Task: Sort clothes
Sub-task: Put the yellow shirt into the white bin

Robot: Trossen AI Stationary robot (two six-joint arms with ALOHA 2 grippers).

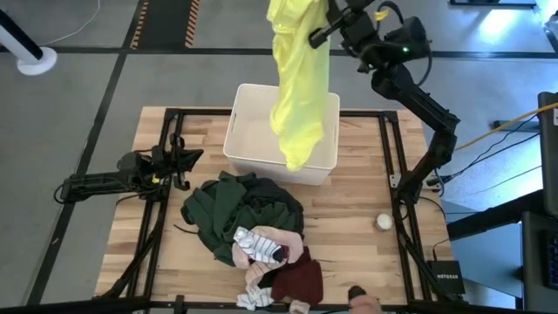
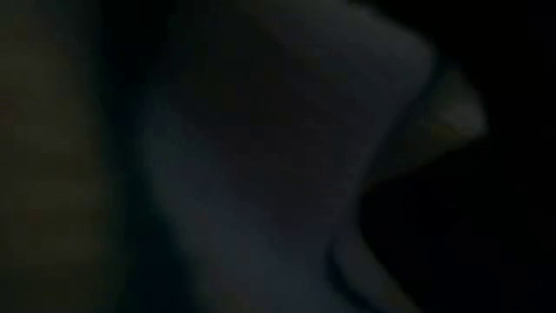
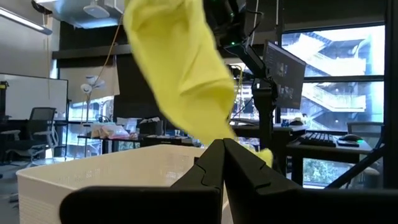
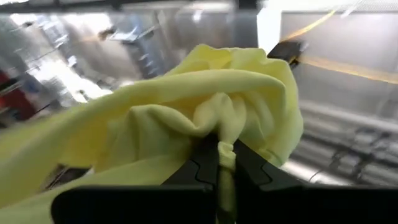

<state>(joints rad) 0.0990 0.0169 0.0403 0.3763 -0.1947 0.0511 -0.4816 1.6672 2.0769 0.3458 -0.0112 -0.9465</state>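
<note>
My right gripper (image 1: 312, 33) is raised high over the far side of the table, shut on the neon yellow top (image 1: 301, 83), which hangs down over the white bin (image 1: 248, 139). The top also shows in the left wrist view (image 3: 180, 74). My left gripper (image 1: 193, 159) is shut and empty, raised at the table's left, beside the bin. A pile of clothes lies near the front: dark green and black garments (image 1: 240, 209), a striped sock (image 1: 257, 246), pale pink cloth (image 1: 283, 240), a maroon garment (image 1: 301, 281). My right gripper pinches a bunched fold of the yellow top (image 4: 225, 149) between its two fingers, several layers gathered. The top hangs slack below the gripper, lifted clear of the table, its lower end (image 1: 298, 157) over the bin's near right part.
A small white ball (image 1: 384, 221) lies on the table's right. A person's hand (image 1: 362, 301) shows at the near edge. The low view is dark, blocked by something close. Bare wood lies at the near left and right of the pile.
</note>
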